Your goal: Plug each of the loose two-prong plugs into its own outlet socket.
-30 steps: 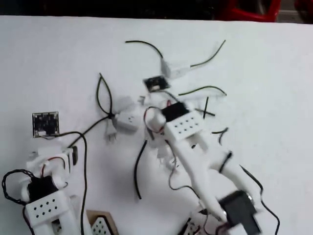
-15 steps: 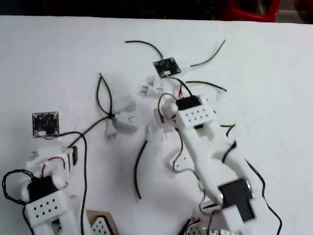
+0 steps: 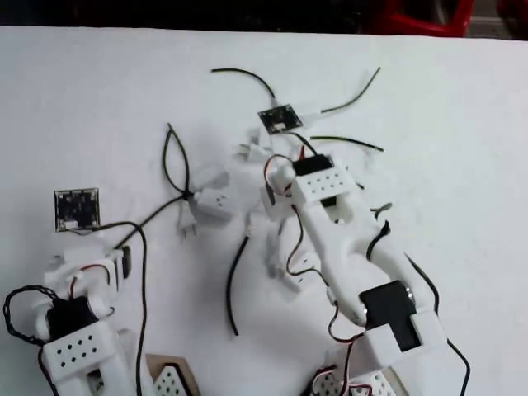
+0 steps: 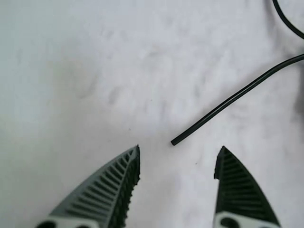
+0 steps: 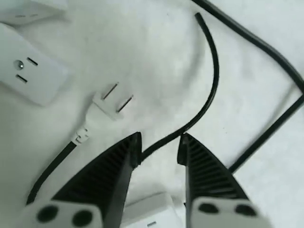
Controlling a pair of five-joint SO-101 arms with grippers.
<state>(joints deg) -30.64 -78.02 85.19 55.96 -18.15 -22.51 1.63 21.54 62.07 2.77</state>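
Right arm (image 3: 346, 239) has shifted farther back, right pincer (image 5: 160, 137) spread astride a black cord (image 5: 216, 66) beside the plug (image 5: 105, 109); pickup step, next shift onto plug and pinch; left pincer (image 4: 180, 148) spread.

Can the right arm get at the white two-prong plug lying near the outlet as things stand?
Probably yes: the right gripper hangs open close to the white plug, which lies bare on the table. A loose black cord runs between its jaws, though, and may get caught first.
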